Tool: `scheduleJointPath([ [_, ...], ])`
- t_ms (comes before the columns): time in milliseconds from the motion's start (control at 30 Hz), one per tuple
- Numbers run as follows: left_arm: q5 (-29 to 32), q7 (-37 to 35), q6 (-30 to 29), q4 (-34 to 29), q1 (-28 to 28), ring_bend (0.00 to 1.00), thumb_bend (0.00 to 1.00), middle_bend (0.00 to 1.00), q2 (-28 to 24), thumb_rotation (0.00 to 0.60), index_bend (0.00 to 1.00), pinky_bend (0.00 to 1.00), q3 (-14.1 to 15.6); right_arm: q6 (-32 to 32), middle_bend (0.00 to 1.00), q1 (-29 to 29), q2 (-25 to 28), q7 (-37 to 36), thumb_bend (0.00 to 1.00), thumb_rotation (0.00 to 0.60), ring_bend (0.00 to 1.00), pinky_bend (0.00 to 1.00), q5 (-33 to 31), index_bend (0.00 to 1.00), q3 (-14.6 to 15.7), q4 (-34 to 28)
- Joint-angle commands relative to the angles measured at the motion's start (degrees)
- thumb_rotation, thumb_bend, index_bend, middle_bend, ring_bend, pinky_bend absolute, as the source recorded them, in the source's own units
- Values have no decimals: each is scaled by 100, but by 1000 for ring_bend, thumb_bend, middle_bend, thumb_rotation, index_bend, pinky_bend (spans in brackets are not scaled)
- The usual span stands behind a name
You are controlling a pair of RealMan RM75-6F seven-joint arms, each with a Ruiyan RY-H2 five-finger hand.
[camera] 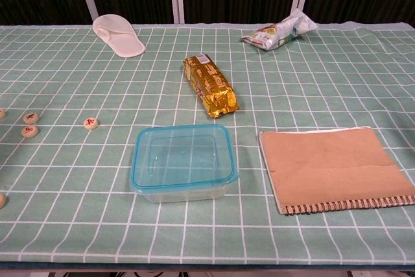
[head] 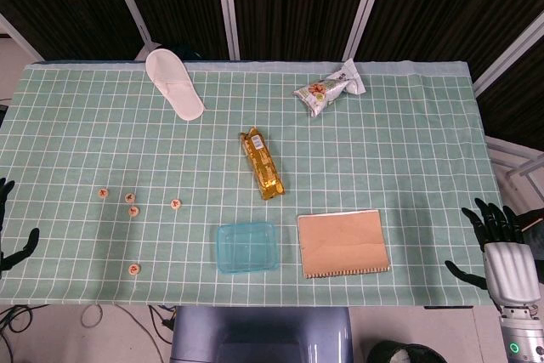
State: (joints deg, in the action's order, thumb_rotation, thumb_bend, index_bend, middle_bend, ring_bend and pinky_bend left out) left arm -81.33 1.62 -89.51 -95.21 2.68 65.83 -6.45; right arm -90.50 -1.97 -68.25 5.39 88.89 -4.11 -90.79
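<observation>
While your left hand [head: 12,240] hangs off the table's left edge with dark fingers spread and nothing in them, the nearest things to it are the wooden game pieces [head: 132,204] scattered on the green checked cloth [head: 85,133]. Far left lies a white slipper [head: 173,83]. Mid-table you have a gold snack pack [head: 262,163], with a clear blue-rimmed tub [head: 246,246] nearer you. Just right of the tub sits a brown spiral notebook [head: 343,243]; a silver packet [head: 329,87] lies far right. Your right hand [head: 500,248] hovers past the right edge, fingers apart, empty, with bare cloth between it and the notebook.
</observation>
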Motion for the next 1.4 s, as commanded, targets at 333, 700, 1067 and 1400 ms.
scheduleJointPath([
  [333, 23, 69, 40, 7, 19, 0, 305, 20, 29, 600, 74, 61, 5, 69, 69, -11, 11, -3, 204, 600, 71, 0, -69, 150, -7, -40],
  [700, 6, 32, 41, 7, 17, 0, 267, 20, 14, 600, 74, 61, 13, 71, 69, 3, 36, -9, 205, 600, 72, 0, -85, 150, -2, -85],
  [1067, 48, 46, 183, 60, 90, 0, 267, 20, 25, 600, 80, 61, 7, 73, 69, 33, 74, -63, 205, 600, 72, 0, -169, 150, -21, -165],
  [1400, 131, 436, 1063, -196, 757, 0, 267, 20, -120, 600, 113, 61, -194, 69, 69, 52, 75, -26, 205, 600, 72, 0, -162, 150, -1, -213],
])
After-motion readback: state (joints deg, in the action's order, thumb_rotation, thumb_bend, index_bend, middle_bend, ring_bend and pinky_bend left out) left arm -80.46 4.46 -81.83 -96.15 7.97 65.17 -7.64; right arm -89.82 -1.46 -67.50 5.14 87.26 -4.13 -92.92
